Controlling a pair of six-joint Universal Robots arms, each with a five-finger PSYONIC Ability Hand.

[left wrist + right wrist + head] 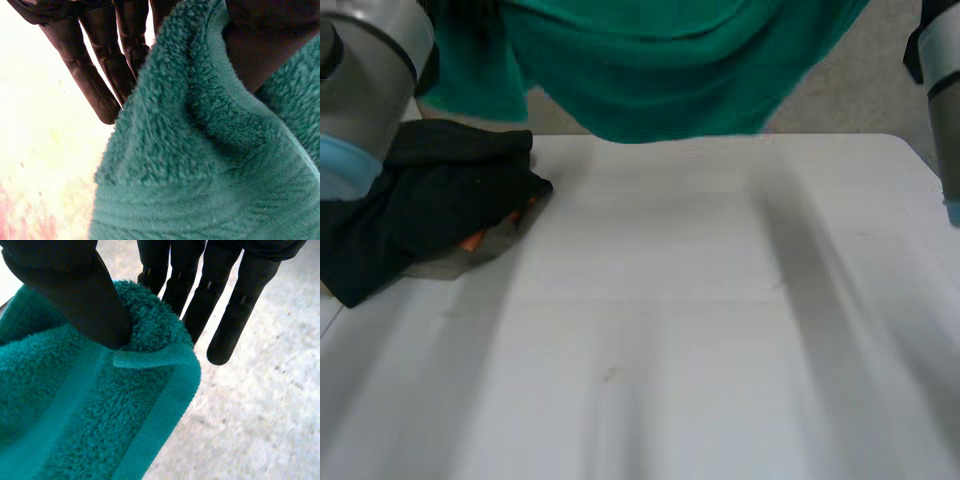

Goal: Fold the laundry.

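Starting at the near side, the white worktop [670, 350] is met first. Further in, at its left side, a heap of dark cloth [420, 210] is laid, with something orange [472, 240] showing under its edge. Over the far edge of the worktop a green towel [660, 70] is held raised, spread between the left arm [370, 60] and the right arm [945, 100], its lower edge sagging in a curve. The left hand [95, 85] is clamped on the towel's edge, which is pinched between thumb and straight fingers. The right hand [85, 295] is clamped on a hemmed corner, which is pressed by the thumb against the fingers. Grey floor [880, 90] is seen beyond.
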